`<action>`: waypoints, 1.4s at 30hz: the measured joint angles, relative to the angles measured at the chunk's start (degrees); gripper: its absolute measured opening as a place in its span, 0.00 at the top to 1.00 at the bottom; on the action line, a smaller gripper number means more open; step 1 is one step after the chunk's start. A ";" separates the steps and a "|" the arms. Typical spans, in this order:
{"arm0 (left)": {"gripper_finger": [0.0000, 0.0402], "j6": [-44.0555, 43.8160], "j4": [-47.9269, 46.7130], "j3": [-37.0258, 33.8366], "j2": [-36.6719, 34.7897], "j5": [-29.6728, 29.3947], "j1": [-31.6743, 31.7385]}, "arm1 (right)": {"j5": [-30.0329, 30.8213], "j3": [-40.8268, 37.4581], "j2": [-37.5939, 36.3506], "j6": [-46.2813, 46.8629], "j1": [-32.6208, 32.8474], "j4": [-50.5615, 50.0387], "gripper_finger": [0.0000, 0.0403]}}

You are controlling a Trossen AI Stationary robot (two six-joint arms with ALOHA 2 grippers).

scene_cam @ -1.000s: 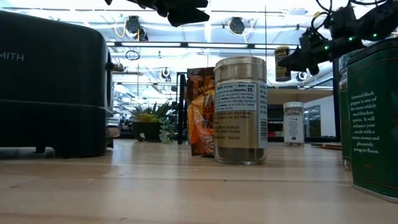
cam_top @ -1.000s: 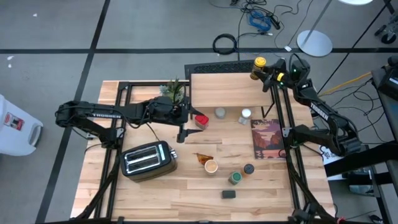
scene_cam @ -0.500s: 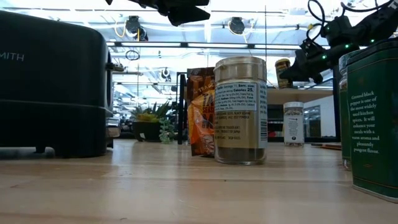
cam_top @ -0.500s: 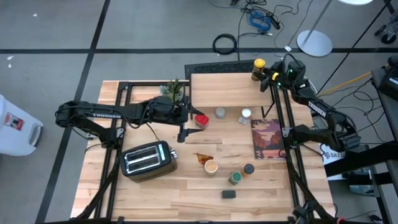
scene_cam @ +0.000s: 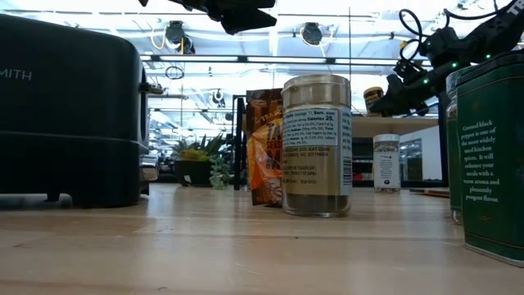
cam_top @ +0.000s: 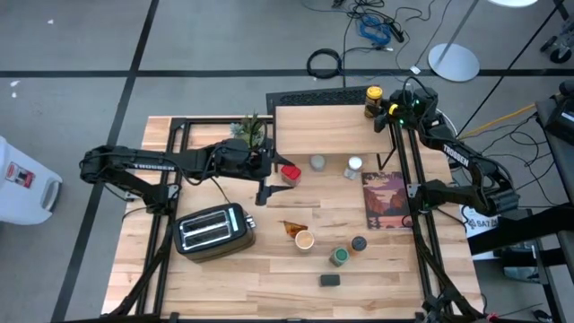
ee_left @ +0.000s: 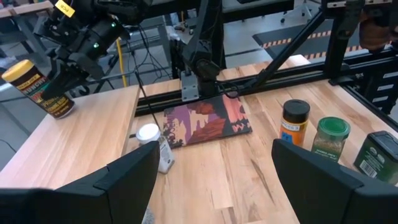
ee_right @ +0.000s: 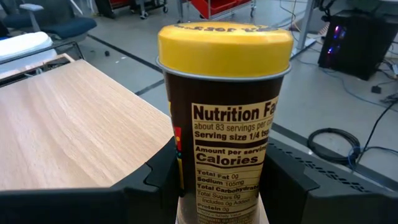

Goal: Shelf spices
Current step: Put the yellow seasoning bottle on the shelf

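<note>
Right gripper (cam_top: 384, 109) now lower at the shelf (cam_top: 325, 131) far right corner, fingers clamped on yellow-lidded spice jar (cam_top: 373, 100), jar upright between them, left gripper (cam_top: 265, 170) spread wide, waiting above the table (cam_top: 269, 269).

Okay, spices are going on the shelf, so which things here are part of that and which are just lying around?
Part of the job: yellow-lidded jar held by the right end effector, shelf, red tin, white bottle, green-lidded jar.

Lying about: toaster, potted plant, picture book.
</note>
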 joint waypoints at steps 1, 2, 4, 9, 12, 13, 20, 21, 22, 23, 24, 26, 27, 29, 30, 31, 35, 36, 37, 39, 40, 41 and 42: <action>0.20 0.14 0.00 0.00 0.00 0.00 0.00 | 0.00 -0.01 0.00 -0.01 0.00 -0.01 0.61; 0.20 0.14 0.00 0.00 0.00 0.00 0.00 | 0.00 -0.02 0.00 0.01 0.00 -0.02 0.61; 0.20 0.16 0.02 0.00 0.00 0.00 0.00 | 0.00 0.01 0.00 0.01 0.00 -0.05 0.61; 0.20 0.17 0.01 0.00 0.00 0.00 0.00 | 1.11 0.01 0.00 0.00 0.00 -0.31 0.61; 0.20 0.17 0.00 0.00 0.00 -0.01 0.00 | 1.33 0.06 -0.02 -0.01 0.02 -0.53 0.61; 0.20 0.17 -0.01 0.00 0.00 -0.01 0.00 | 1.33 0.07 -0.02 -0.01 0.02 -0.62 0.61; 0.20 0.18 -0.01 0.00 0.00 -0.01 0.00 | 1.44 0.12 -0.07 -0.62 0.02 -1.66 0.55; 0.20 0.19 -0.02 0.00 0.00 -0.02 0.00 | 1.57 0.12 -0.07 -0.62 0.04 -1.97 0.53; 0.20 0.22 -0.02 0.00 0.00 -0.02 0.00 | 1.88 0.11 -0.03 -0.64 0.04 -2.44 0.52; 0.20 0.25 -0.02 0.00 0.00 -0.02 0.00 | 1.97 0.09 0.02 -0.62 0.02 -2.72 0.51; 0.20 0.26 -0.02 0.00 0.00 -0.02 0.00 | 2.03 0.09 0.02 -0.64 0.02 -2.90 0.50; 0.20 0.20 -0.02 0.02 0.00 -0.02 0.00 | 2.02 0.07 0.02 -0.98 0.04 -3.14 0.49; 0.20 0.03 0.00 0.00 0.00 -0.02 0.00 | 2.01 0.07 0.00 -1.08 0.02 -3.23 0.49; 0.20 -0.11 -0.02 0.01 0.00 -0.02 0.00 | 1.94 0.07 0.00 -1.35 0.04 -3.41 0.49; 0.20 -0.12 -0.01 0.02 0.00 -0.02 0.00 | 1.75 0.07 0.00 -1.54 0.07 -3.46 0.49; 0.20 -0.12 -0.02 0.02 0.00 -0.02 0.00 | 1.64 0.07 -0.03 -1.58 0.07 -3.51 0.49; 0.20 -0.71 -0.02 0.02 0.00 -0.04 0.00 | 1.38 -0.02 -0.88 -1.64 0.09 -4.12 0.47; 0.20 -0.73 -0.02 0.02 0.00 -0.04 0.00 | 1.38 -0.02 -1.29 -1.62 0.09 -4.34 0.46; 0.20 -0.73 -0.02 0.02 0.00 -0.04 0.00 | 1.36 -0.02 -1.76 -1.65 0.09 -4.48 0.45; 0.20 -0.75 -0.02 0.02 0.00 -0.04 0.00 | 1.36 -0.02 -2.80 -1.61 0.09 -5.01 0.42; 0.20 -0.75 -0.02 0.02 0.00 -0.04 0.00 | 1.36 -0.02 -3.37 -1.57 0.09 -5.40 0.41; 0.20 -0.77 -0.02 0.02 0.00 -0.04 0.00 | 1.36 -0.02 -3.98 -1.51 0.09 -5.82 0.39; 0.20 -0.77 0.00 0.02 0.00 -0.04 0.00 | 1.38 -0.02 -4.63 -1.49 0.09 -6.32 0.38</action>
